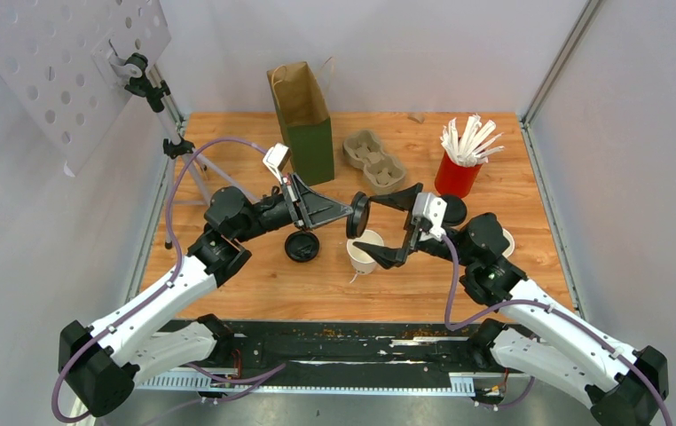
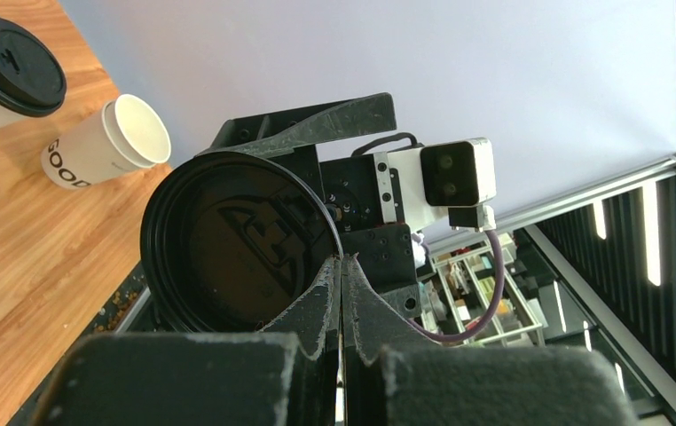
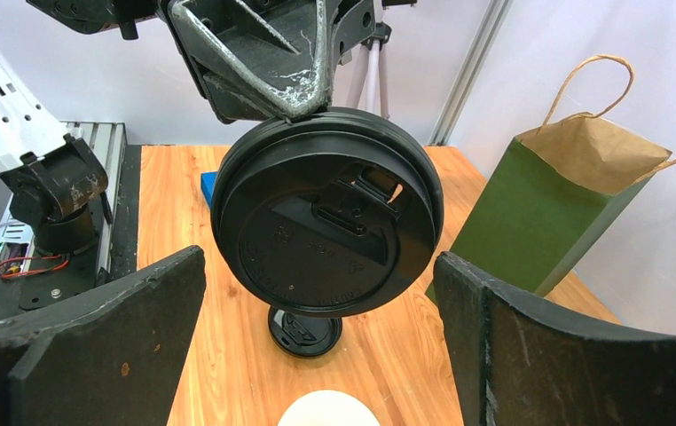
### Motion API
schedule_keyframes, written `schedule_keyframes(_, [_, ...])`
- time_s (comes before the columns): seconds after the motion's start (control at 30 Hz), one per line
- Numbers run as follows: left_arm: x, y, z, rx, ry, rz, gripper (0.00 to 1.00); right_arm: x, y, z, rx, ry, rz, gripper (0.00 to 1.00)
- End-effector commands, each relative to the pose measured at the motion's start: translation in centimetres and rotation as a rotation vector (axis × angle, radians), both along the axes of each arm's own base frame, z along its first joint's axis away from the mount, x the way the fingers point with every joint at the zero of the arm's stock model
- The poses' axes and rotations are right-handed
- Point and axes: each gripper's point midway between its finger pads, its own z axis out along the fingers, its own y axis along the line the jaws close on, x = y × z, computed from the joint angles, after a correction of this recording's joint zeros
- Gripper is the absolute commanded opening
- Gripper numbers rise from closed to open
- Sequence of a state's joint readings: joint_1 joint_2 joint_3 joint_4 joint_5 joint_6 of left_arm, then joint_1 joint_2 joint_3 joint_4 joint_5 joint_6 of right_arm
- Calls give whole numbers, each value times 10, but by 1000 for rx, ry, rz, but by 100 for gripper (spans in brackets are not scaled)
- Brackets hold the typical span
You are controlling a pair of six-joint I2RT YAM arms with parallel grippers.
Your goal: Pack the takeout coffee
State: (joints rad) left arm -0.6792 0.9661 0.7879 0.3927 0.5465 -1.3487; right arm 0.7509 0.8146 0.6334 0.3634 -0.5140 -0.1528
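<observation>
Left hand [image 1: 350,214] was pinched shut on the rim of a black lid [image 3: 326,222], holding it on edge above the worktop [image 1: 255,284]. It faced the right hand [image 1: 381,229], whose fingers were spread wide, not touching it. Open cup [image 1: 359,253] stood just below, loose lid [image 1: 302,246] flat on the wood to its left, lidded cup [image 2: 2,71] behind the right hand. White walls [image 1: 405,53] closed three sides. Bag [image 1: 303,120], carrier [image 1: 374,160] and stirrer cup [image 1: 459,169] lined the back. Bare wood ran along the near edge.

The left arm [image 1: 153,306] and right arm [image 1: 554,318] show white shells, black joints and looping purple cables [image 1: 452,275].
</observation>
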Motion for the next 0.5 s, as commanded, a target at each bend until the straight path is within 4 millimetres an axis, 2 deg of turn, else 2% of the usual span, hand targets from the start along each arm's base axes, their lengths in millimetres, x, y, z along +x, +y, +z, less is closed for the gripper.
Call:
schedule_keyframes(0.0, [-8,4,13,-32,-49,-24,0,-2,0,23,30,-61,-4,100])
schedule_keyframes(0.23, [-9,2,10,-23,-46,-40,0,-2,2,20,26,-53,0,100])
schedule_keyframes(0.47, [-8,1,6,-9,-43,-37,0,-2,1,19,36,-38,-6,89])
